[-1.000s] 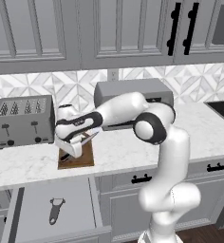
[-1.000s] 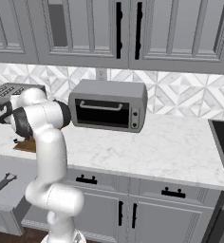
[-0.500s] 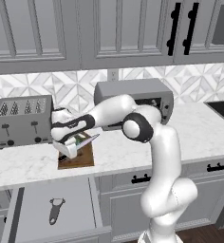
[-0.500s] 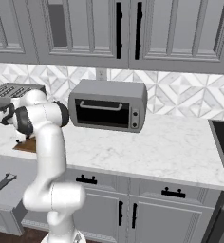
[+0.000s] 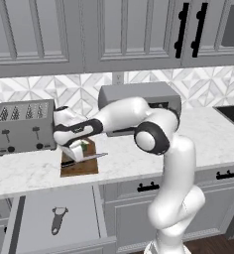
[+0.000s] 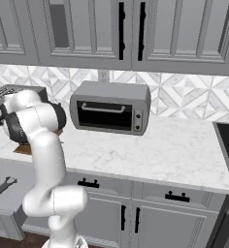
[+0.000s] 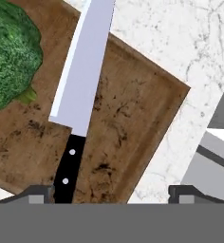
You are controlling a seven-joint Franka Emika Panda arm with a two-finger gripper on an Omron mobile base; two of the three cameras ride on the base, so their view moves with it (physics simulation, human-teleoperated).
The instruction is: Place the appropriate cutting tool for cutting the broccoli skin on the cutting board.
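Observation:
The cutting tool (image 7: 84,71), a knife with a black handle and silver blade, lies flat across the dark-brown cutting board (image 7: 133,118). Its handle is close to one of my fingertips (image 7: 38,194) and far from the other. My gripper (image 7: 113,195) is open just above the board, with nothing between its fingers. The green broccoli (image 7: 9,52) rests on the board beside the blade. From the left base view, the gripper (image 5: 75,153) hovers over the board (image 5: 79,167), the knife (image 5: 87,158) pokes its tip past the board's right edge, and the broccoli (image 5: 84,147) sits behind it.
A silver toaster (image 5: 22,126) stands just left of the board and a toaster oven (image 5: 139,99) sits behind the arm. Below the counter an open drawer (image 5: 39,218) holds a grey peeler (image 5: 58,220). A stove (image 6: 228,145) is far to the right.
The jaws have gone from shut on the knife to wide open. The knife now lies flat on the board, and the hand has shifted slightly left.

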